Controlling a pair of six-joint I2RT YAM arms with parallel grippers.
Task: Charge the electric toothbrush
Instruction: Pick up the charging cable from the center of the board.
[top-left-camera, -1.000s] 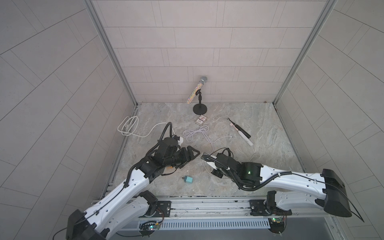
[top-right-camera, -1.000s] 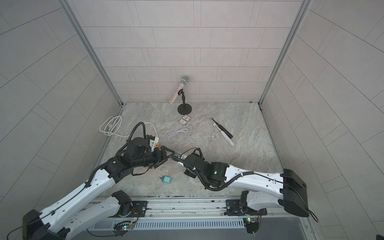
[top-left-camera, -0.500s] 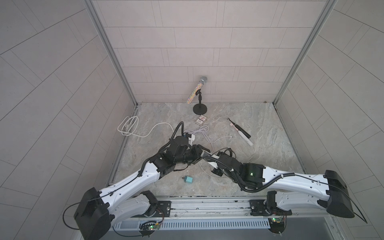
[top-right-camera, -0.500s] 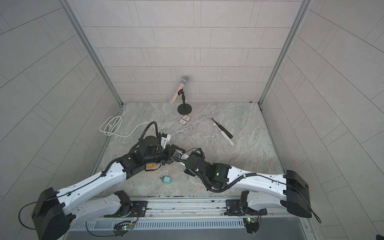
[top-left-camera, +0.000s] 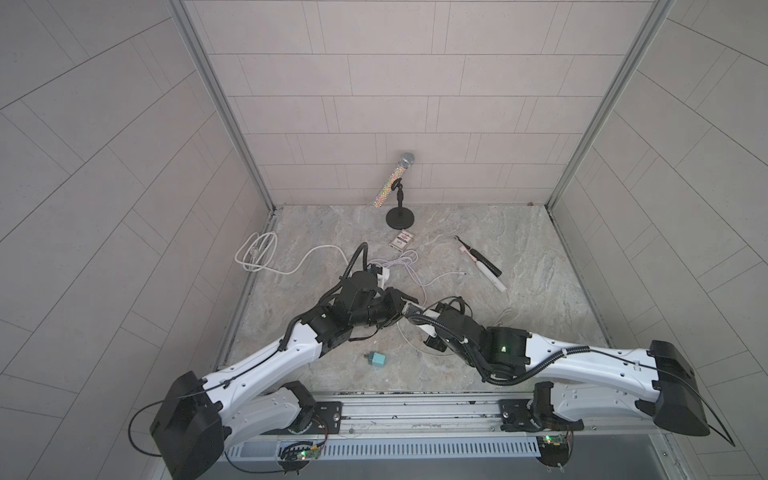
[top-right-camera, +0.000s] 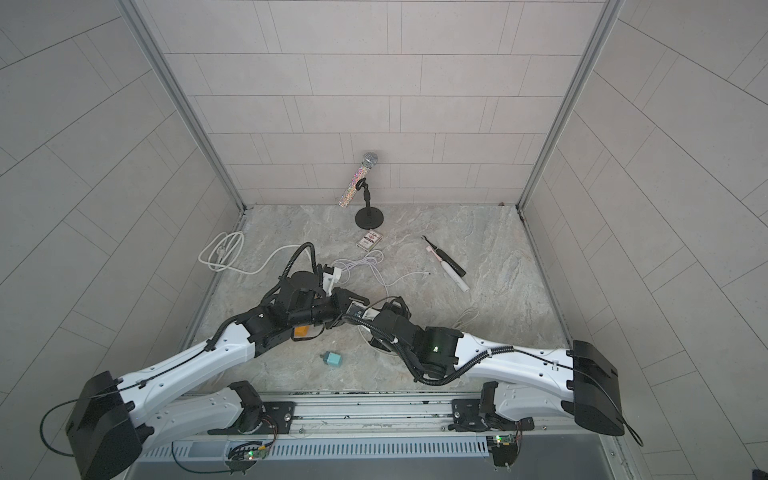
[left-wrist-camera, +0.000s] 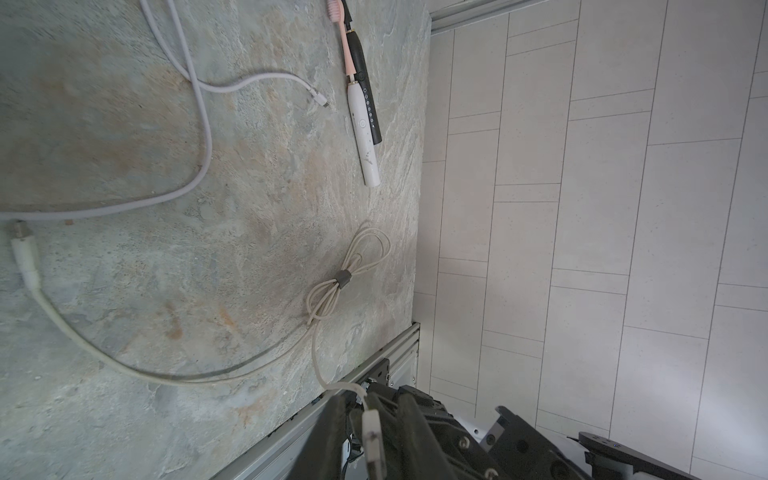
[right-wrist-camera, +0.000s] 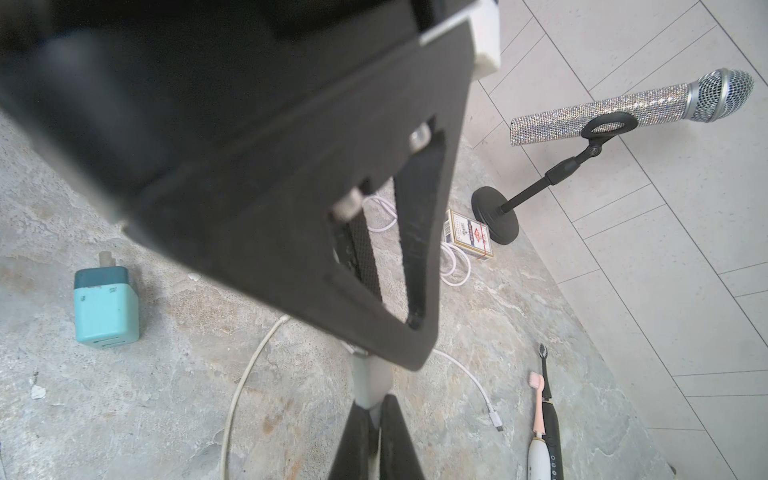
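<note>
The left gripper (left-wrist-camera: 372, 415) has come across from its own side to the middle of the table (top-left-camera: 519, 232). Its jaws, wide a second ago, now stand narrow on both sides of the white plug (left-wrist-camera: 372, 440) of the cream cable (left-wrist-camera: 340, 278). Whether they already pinch the plug, the pictures do not show. The right gripper (right-wrist-camera: 374, 405) is pressed together on the same plug, as before. This looks like a handover of the plug from right to left, so the charging itself is not yet begun. The white toothbrush (left-wrist-camera: 368, 162) and the black toothbrush (left-wrist-camera: 358, 58) lie side by side, touching, toward the back right of the table, well apart from both grippers. The teal charger cube (top-left-camera: 376, 359) lies near the front, apart from both grippers.
</note>
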